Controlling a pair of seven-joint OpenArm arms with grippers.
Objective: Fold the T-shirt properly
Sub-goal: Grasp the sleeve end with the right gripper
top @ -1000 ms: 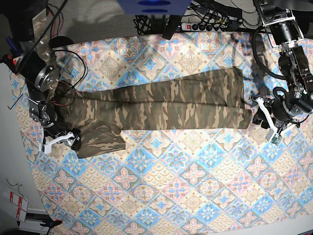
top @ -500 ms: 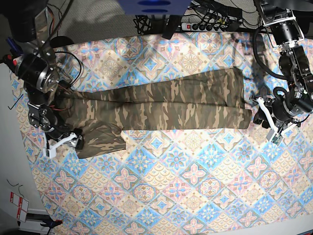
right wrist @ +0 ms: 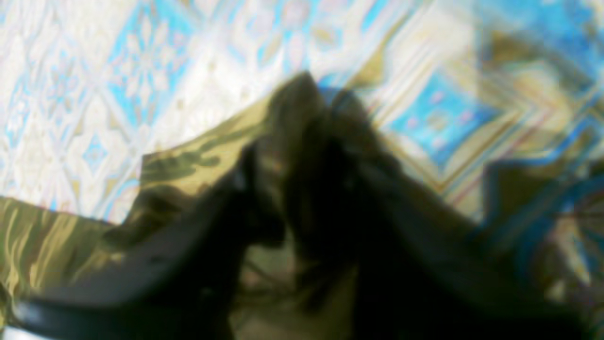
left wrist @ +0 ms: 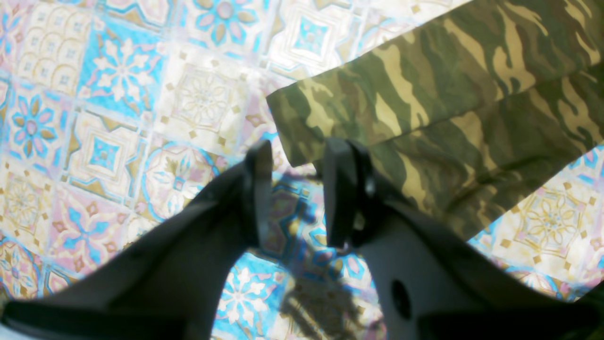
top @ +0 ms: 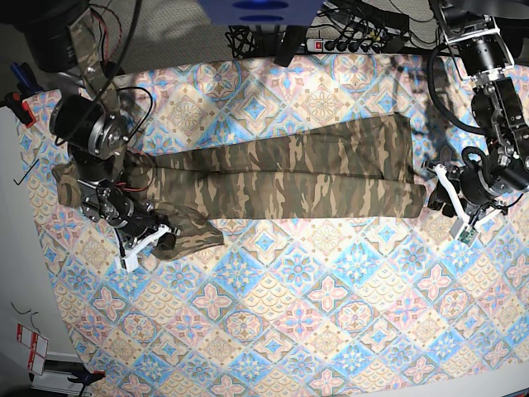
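Observation:
The camouflage T-shirt (top: pixel 289 174) lies folded into a long band across the tablecloth (top: pixel 331 314). In the base view my right gripper (top: pixel 159 241) is at the band's lower left, where the sleeve is bunched. The blurred right wrist view shows that gripper (right wrist: pixel 314 101) shut on a raised peak of the T-shirt (right wrist: pixel 188 160). My left gripper (top: pixel 446 201) sits at the band's right end. In the left wrist view the left gripper (left wrist: pixel 297 189) is open with only tablecloth in the gap. One of its fingers (left wrist: pixel 339 189) overlaps the edge of the T-shirt (left wrist: pixel 448 94) near its corner.
A power strip (top: pixel 355 41) and loose cables run along the left edge. The tablecloth's left edge meets a white surface (top: pixel 16 248). The right arm's motor housing (top: pixel 91 132) stands over the shirt's left end.
My right gripper has moved right and down along the sleeve and closed on the cloth, pulling the sleeve into a bunch. The left arm has not moved.

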